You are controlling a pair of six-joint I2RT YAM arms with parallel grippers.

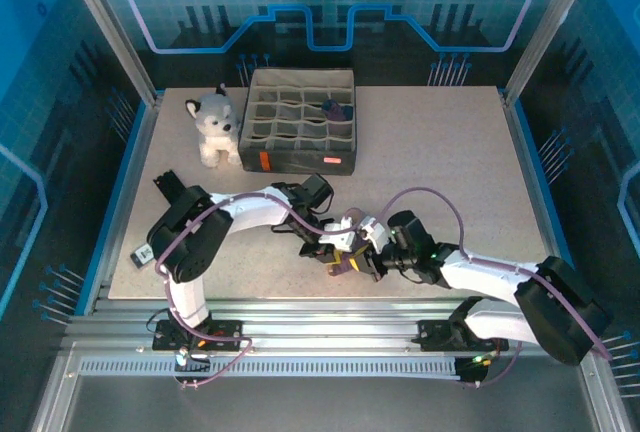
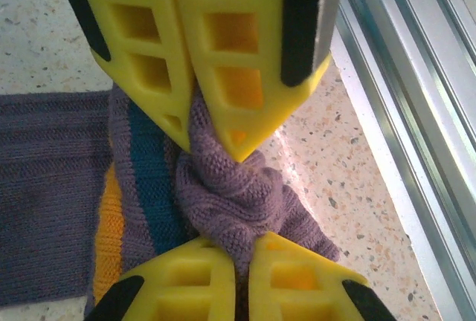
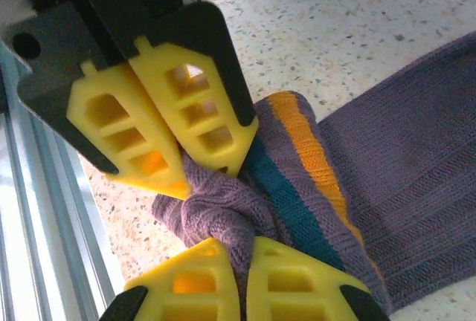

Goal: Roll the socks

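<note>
Where both arms meet at the table's near-centre edge, items by size:

1. Speckled beige tabletop [image 1: 450, 172]: carries all below.
2. Grey fabric organiser box w/ grid of cells [image 1: 297, 160]: far centre.
3. Grey-and-white plush husky [image 1: 214, 127]: upright, just left of box.
4. Purple knit socks w/ orange + navy cuff bands [image 2: 230, 195]: near edge, beside metal rails. Flat part lies on tabletop, one end bunched into a twisted wad.
5. L gripper [image 2: 242, 243]: yellow fingers clenched on wad, no gap btwn tips.
6. R gripper [image 3: 244, 243]: yellow fingers likewise clamped on same wad from opp. side, knit btwn the two grippers.
</note>
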